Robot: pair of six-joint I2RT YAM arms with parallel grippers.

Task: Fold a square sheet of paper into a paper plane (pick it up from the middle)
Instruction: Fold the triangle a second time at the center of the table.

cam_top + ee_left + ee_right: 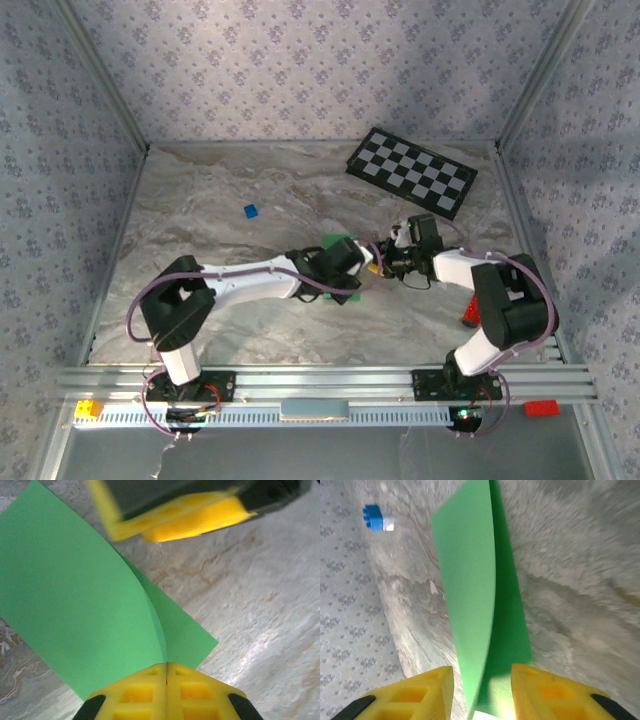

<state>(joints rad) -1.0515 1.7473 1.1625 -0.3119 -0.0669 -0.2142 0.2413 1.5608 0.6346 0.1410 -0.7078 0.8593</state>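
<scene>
1. The two yellow fingers of the left gripper are pressed together with no gap between them. They pinch the near edge of the green paper.
2. At this pinch the paper is folded over itself. The upper layer bends up in a soft curve, and the lower layer lies flat on the marble table with one corner pointing to the right.
3. The two yellow fingers of the right gripper stand apart. The paper passes through the gap between them, but free space shows on each side, so this gripper has hold of nothing.
4. In the right wrist view the paper rises as a curved flap, with a darker green layer just behind it.
5. In the left wrist view a blurred yellow finger of the right gripper hangs just above the far part of the paper.
6. From above, both grippers meet tip to tip near the middle of the table, and the paper lies under them.
7. A small blue block lies on the table, apart from the paper.
8. A checkerboard lies near the back wall, well apart from the paper.
</scene>
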